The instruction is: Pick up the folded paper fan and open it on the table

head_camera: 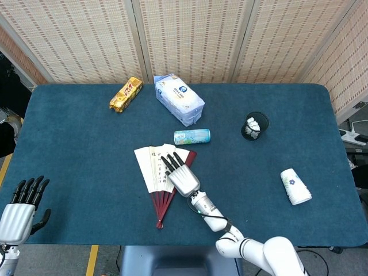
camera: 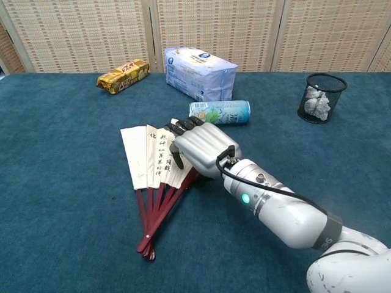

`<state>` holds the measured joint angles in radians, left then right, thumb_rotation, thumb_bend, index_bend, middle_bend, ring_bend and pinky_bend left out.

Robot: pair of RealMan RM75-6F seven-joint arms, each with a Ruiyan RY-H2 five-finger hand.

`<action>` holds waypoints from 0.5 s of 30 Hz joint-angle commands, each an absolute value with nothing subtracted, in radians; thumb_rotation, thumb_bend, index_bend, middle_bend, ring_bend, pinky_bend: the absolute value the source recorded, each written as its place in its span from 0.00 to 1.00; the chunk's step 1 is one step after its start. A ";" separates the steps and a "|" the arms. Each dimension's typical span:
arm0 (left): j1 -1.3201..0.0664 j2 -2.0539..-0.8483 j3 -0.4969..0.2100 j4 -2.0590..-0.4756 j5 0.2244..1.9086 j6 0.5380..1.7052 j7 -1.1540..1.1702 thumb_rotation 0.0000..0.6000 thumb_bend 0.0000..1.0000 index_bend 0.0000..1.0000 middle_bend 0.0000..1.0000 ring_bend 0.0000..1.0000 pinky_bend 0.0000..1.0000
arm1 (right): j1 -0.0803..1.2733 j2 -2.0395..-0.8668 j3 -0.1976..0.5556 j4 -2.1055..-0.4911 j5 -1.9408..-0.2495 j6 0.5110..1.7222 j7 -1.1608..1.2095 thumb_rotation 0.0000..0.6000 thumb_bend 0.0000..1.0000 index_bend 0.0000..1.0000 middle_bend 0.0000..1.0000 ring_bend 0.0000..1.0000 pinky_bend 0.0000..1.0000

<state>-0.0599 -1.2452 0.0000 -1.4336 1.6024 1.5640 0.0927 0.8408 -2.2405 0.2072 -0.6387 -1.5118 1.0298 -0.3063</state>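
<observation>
Fan (head_camera: pixel 150 167) lies partly spread, dark-red ribs bunched.

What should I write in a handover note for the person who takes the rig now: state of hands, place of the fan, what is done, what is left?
Right hand: lies palm down on the paper fan, fingers stretched over its right-side folds, pressing rather than gripping.
Left hand: open, holds nothing, at the table's near left corner.
Fan: flat on the table, near the centre, just in front of the lying can.
Done: little yet, fan still partly spread; the red ribs meet at the pivot.
Left: probably gather the folds shut with the right hand.
</observation>
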 commanded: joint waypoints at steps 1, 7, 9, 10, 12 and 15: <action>-0.060 -1.245 0.001 -1.434 1.603 1.564 0.093 1.00 0.41 0.00 0.00 0.00 0.06 | 0.849 -2.254 0.207 -0.616 -1.518 1.060 -0.289 1.00 0.27 0.59 0.07 0.00 0.00; -0.062 -1.246 0.001 -1.434 1.607 1.564 0.092 1.00 0.41 0.00 0.00 0.00 0.06 | 0.856 -2.228 0.205 -0.638 -1.536 1.118 -0.252 1.00 0.39 0.66 0.11 0.00 0.00; -0.062 -1.247 0.003 -1.435 1.611 1.566 0.094 1.00 0.41 0.00 0.00 0.00 0.06 | 0.859 -2.202 0.205 -0.673 -1.544 1.139 -0.257 1.00 0.43 0.67 0.11 0.00 0.00; -0.062 -1.247 0.003 -1.437 1.611 1.566 0.096 1.00 0.41 0.00 0.00 0.00 0.06 | 0.860 -2.190 0.207 -0.691 -1.547 1.147 -0.262 1.00 0.45 0.67 0.11 0.00 0.00; -0.063 -1.248 0.002 -1.437 1.614 1.568 0.094 1.00 0.41 0.00 0.00 0.00 0.06 | 0.863 -2.163 0.211 -0.735 -1.552 1.164 -0.276 1.00 0.48 0.68 0.11 0.00 0.00; -0.064 -1.250 0.002 -1.434 1.630 1.583 0.088 1.00 0.41 0.00 0.00 0.00 0.07 | 0.868 -2.107 0.222 -0.838 -1.564 1.193 -0.303 1.00 0.51 0.68 0.11 0.00 0.00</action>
<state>-0.0632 -1.2490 0.0023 -1.4353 1.6255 1.5783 0.0904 0.8622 -2.1545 0.2123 -0.7647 -1.5512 1.1640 -0.2789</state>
